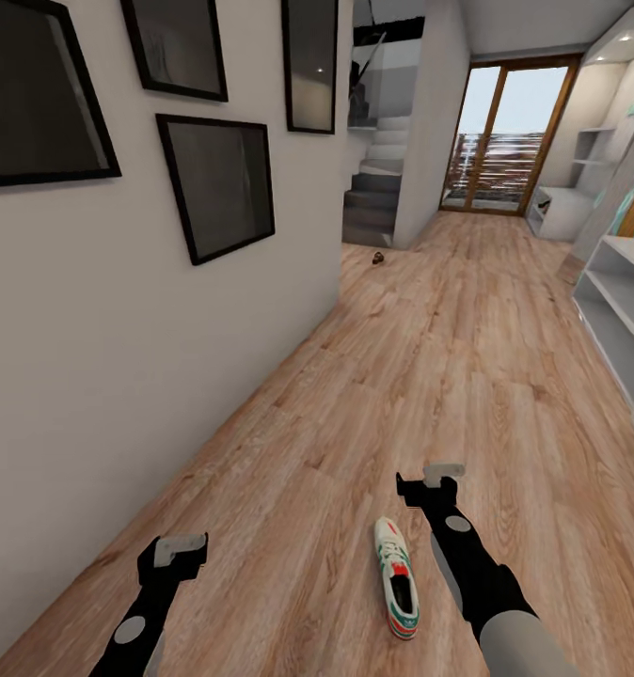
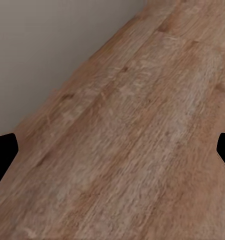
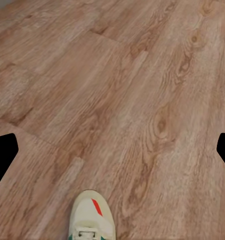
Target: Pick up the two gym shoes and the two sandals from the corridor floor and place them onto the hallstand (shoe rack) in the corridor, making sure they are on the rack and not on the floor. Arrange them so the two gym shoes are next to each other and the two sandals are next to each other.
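One gym shoe (image 1: pixel 396 590) lies on the corridor floor (image 1: pixel 430 357), just left of the right gripper (image 1: pixel 428 482). Both grippers' fingers spread, empty; left gripper (image 1: pixel 174 555) idle. Suggest lowering the right over the shoe's midsection, fingers straddling its width.

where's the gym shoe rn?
In the head view the gym shoe lies on the corridor floor, low and right of centre, just left of the right arm and behind the right hand.

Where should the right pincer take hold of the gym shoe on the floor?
Come straight down on the gym shoe with the right pincer, pinching one side wall at the open collar near the heel. The shoe lies upright on the corridor floor, toe pointing away, so the collar's rim likely offers the thinnest edge to pinch.
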`<state>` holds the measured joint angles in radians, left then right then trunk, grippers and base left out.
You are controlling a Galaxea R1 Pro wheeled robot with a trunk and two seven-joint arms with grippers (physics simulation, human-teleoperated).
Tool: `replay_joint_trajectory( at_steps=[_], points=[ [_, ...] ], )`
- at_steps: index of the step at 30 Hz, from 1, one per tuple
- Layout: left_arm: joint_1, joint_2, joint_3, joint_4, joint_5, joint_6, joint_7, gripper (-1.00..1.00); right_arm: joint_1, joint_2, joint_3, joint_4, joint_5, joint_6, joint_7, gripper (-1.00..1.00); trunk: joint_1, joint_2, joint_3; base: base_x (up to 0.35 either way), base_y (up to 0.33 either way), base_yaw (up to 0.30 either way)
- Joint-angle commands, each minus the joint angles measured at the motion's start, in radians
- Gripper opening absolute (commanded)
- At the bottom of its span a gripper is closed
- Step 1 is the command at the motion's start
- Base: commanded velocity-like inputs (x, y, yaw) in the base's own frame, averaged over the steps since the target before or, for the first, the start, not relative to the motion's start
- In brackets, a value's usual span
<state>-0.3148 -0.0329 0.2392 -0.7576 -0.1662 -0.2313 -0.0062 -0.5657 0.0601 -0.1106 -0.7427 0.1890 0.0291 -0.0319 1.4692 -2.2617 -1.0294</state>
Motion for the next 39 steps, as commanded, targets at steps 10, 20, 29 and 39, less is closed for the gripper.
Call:
replay_joint_trajectory(
  at_steps=[10,20,29,39],
  points=[
    [-0.004,-0.008,0.001,0.001,-0.022,-0.005,-0.001,1.0,0.0,0.001,-0.003,0.023,0.01,0.003,0.0,1.0,0.0,0.0,-0.001,0.155,0.0,0.0],
    [-0.004,-0.005,-0.057,-0.003,-0.023,-0.002,0.002,1.0,0.0,0.001,-0.004,0.067,0.01,0.002,-0.005,1.0,0.0,0.0,-0.001,0.014,0.0,-0.005],
    [-0.003,-0.005,-0.061,-0.009,-0.023,-0.004,0.001,1.0,0.0,0.001,-0.004,0.073,0.01,0.002,-0.006,1.0,0.0,0.0,-0.002,0.001,0.0,-0.115],
    [-0.003,0.005,-0.061,-0.026,-0.023,-0.003,-0.001,1.0,0.0,0.001,-0.004,0.075,0.01,0.002,-0.006,1.0,0.0,0.0,-0.002,0.0,0.0,-0.016]
  ],
)
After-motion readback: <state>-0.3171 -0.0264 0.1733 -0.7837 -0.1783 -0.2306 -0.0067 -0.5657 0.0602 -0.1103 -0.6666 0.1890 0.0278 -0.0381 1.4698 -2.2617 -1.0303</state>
